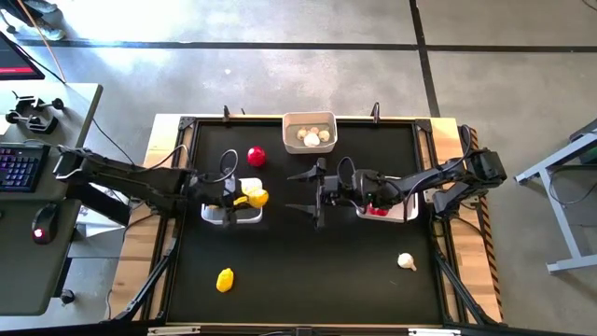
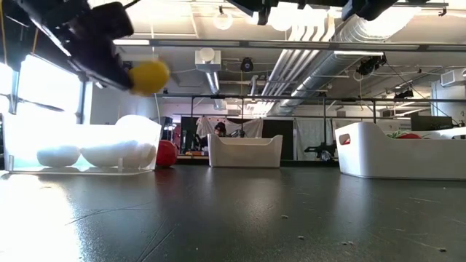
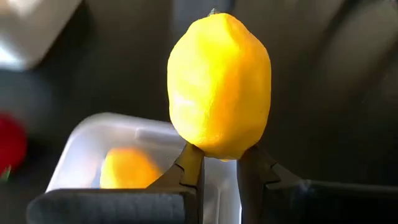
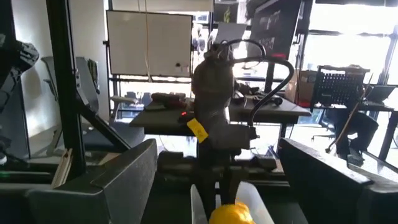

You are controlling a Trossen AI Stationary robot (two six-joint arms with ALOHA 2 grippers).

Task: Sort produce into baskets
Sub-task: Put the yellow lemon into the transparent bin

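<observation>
My left gripper (image 1: 244, 194) is shut on a yellow lemon (image 3: 217, 87) above the left white basket (image 1: 224, 214), where another lemon (image 3: 127, 168) lies. My right gripper (image 1: 312, 191) is open wide and empty at mid-table, facing the left arm, beside the right basket (image 1: 403, 211) that holds red tomatoes (image 1: 377, 209). The far basket (image 1: 309, 119) holds white garlic bulbs (image 1: 312, 139). On the table lie a red tomato (image 1: 256, 156), a lemon (image 1: 225, 279) and a garlic bulb (image 1: 406, 261). My left gripper pinches the lemon's end (image 3: 219, 149) nearest the gripper between its two fingertips (image 3: 189, 165). The rest of the lemon sticks out beyond them. The fingers come from the table's left, slanting down. The lemon (image 2: 149, 76) is lifted clear above the left basket.
The black mat has a raised frame (image 1: 187, 121) around it. A desk with a keyboard (image 1: 19, 168) and mouse stands off the table's left. The loose tomato lies just beyond the left basket.
</observation>
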